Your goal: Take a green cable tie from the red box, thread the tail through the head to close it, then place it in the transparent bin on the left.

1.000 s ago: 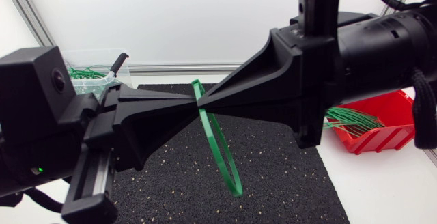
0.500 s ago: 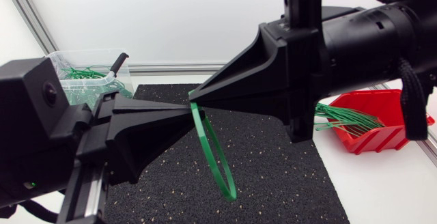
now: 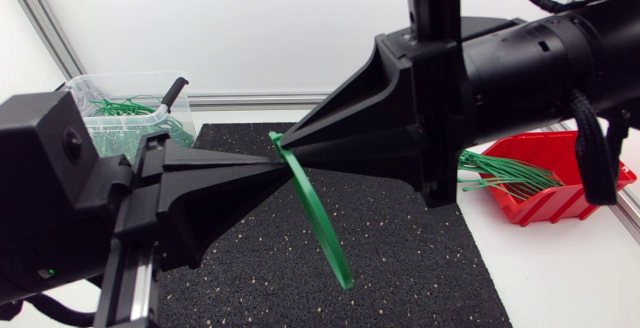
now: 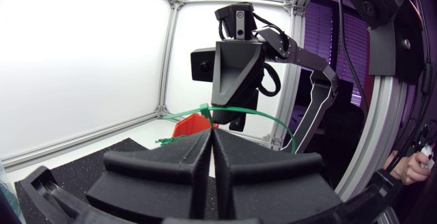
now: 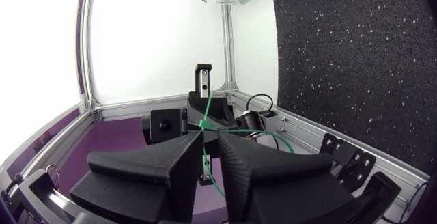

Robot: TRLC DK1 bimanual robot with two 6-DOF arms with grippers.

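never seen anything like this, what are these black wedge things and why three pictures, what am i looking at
It is a two-armed robot. Each arm ends in a black two-fingered pincer. The head view is from a camera above: the left pincer comes in from the left, the right pincer from the right. The other two views are from a camera on each wrist, looking along that arm's own fingers. The tips meet above a black mat and both pinch a green cable tie, bent into a loop. Spare ties lie in the red box; the clear bin holds more.
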